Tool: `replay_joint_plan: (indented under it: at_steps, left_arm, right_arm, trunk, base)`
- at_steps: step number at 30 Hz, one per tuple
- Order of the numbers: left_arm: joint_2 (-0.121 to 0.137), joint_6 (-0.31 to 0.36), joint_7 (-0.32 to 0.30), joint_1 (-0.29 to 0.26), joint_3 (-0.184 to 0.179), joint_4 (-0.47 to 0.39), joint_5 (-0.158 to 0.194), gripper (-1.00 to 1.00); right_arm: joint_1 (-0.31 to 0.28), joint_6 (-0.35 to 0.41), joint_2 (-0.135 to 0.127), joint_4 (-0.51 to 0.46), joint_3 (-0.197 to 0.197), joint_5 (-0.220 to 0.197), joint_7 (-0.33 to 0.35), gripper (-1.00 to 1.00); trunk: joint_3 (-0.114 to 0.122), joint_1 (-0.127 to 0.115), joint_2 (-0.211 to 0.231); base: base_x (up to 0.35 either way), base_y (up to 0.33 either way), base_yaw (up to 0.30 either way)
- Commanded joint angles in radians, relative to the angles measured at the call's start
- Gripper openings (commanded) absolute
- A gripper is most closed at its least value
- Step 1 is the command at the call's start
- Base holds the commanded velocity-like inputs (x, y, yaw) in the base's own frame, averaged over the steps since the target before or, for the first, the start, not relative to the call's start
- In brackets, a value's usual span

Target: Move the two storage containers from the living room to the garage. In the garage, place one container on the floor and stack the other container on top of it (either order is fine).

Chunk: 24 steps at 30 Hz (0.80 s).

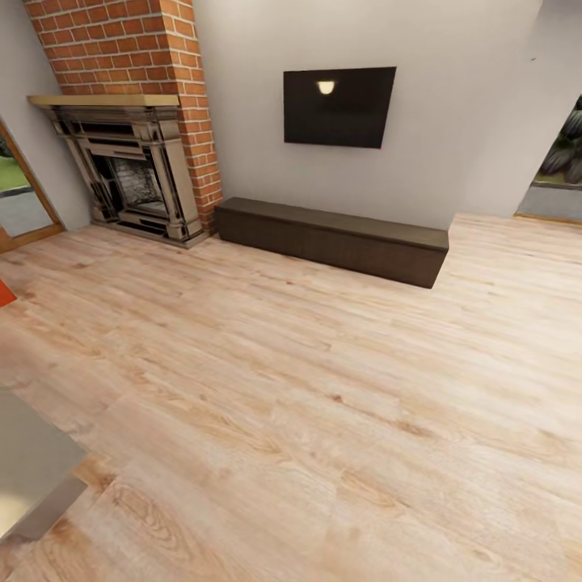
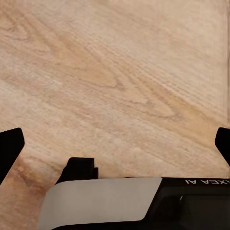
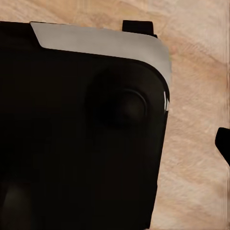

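Robot is facing the living room fireplace [image 1: 133, 174]; an orange-red sliver, maybe a storage container [image 1: 5, 293], is peeking at the frame's left edge. Left jaws are standing apart, right unclear. Driving on risks missing it.

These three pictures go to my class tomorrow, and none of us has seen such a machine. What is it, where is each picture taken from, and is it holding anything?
It is a wheeled robot with two arms in a computer simulation, steered by a person. The big picture comes from a camera on its head, looking down into a living room: light wood floor, brick fireplace, a dark wall screen and a long low brown bench. A sliver of orange-red at the left edge may be one of the bins it must carry; too little shows to be sure. The other two come from cameras near each gripper. The left gripper has its dark fingertips wide apart over bare floor, holding nothing. The right wrist picture mostly shows the robot's own black body.
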Motion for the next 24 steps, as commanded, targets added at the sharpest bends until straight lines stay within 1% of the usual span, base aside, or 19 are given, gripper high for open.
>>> replay_joint_plan:
  at_steps: [1,17,20,24]
  left_arm:
    - [0.000,-0.004,0.005,-0.001,-0.009,0.001,0.009,1.00]
    - [0.000,-0.005,0.006,-0.001,-0.009,0.001,0.009,1.00]
    - [0.000,-0.005,0.005,-0.001,-0.008,0.001,0.009,1.00]
    - [0.000,-0.005,0.005,-0.001,-0.009,0.001,0.009,1.00]
  right_arm:
    - [-0.001,-0.003,0.000,0.003,0.004,0.000,0.003,1.00]
    - [-0.001,-0.003,0.000,0.003,0.004,0.000,0.003,1.00]
    - [-0.001,-0.003,0.000,0.003,0.004,0.000,0.003,1.00]
    - [-0.001,-0.003,0.000,0.003,0.004,-0.001,0.003,1.00]
  trunk:
    - [-0.001,0.000,0.000]
    - [-0.001,0.000,0.000]
    - [-0.001,0.000,0.000]
    - [-0.001,0.000,0.000]
  base:
    - [0.305,-0.211,0.000]
    - [0.297,-0.218,0.003]
    - [0.293,-0.222,0.101]
    - [0.293,-0.222,0.198]
